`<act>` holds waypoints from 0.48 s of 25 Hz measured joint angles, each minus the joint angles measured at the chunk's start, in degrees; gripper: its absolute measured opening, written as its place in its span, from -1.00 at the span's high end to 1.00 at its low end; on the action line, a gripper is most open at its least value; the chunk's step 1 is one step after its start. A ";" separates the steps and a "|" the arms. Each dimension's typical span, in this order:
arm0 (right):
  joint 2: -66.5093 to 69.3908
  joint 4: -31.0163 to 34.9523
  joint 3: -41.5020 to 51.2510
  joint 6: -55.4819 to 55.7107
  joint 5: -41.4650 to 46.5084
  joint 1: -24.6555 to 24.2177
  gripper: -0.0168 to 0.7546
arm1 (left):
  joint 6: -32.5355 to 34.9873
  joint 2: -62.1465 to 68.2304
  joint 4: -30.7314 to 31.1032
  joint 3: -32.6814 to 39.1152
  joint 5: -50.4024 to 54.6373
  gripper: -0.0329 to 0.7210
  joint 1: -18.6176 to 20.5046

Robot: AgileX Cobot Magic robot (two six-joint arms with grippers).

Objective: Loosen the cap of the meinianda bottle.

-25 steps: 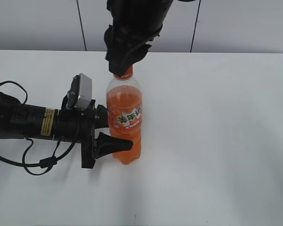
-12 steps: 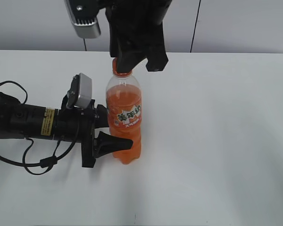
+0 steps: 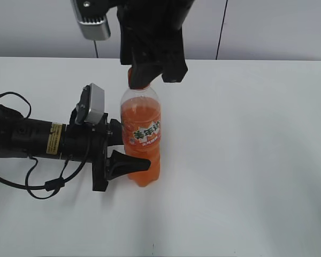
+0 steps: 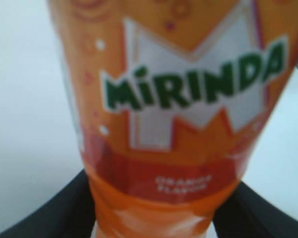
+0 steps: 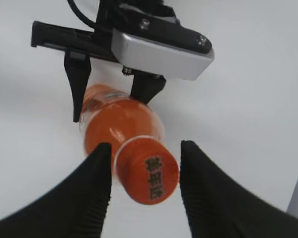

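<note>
The meinianda bottle (image 3: 142,134) stands upright on the white table, full of orange drink, and its label fills the left wrist view (image 4: 179,99). My left gripper (image 3: 134,145) reaches in from the left and is shut on the bottle's lower body, with a black finger on each side (image 4: 49,218). The orange cap (image 5: 148,173) with dark print on top lies between the two ribbed fingers of my right gripper (image 5: 145,186). That gripper comes down from above (image 3: 152,72) and stands open, a narrow gap showing on each side of the cap. From outside, the cap (image 3: 139,80) is partly hidden.
The left arm with its cables (image 3: 32,139) lies along the table at the left. A grey wall with panel seams (image 3: 267,27) runs behind the table's far edge. White tabletop (image 3: 246,160) spreads to the right and front of the bottle.
The right gripper has turned about the cap, so its wrist camera now shows at the upper left. Its fingers have spread off the cap. Bottle and left gripper have not moved.
</note>
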 joint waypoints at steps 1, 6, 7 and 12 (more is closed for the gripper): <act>-0.26 1.19 0.00 0.15 0.00 0.00 0.01 | 0.05 0.00 0.00 0.00 0.00 -0.18 0.00; -2.97 4.64 0.06 6.48 0.06 0.00 -0.12 | 0.05 0.00 0.00 0.00 0.00 -0.18 0.00; -3.35 4.75 0.06 10.19 0.06 0.00 -0.13 | 0.05 0.00 0.00 0.00 0.00 -0.18 0.00; -4.05 4.89 -0.20 36.31 0.13 0.00 -0.13 | 0.05 0.00 0.00 0.00 0.00 -0.18 0.00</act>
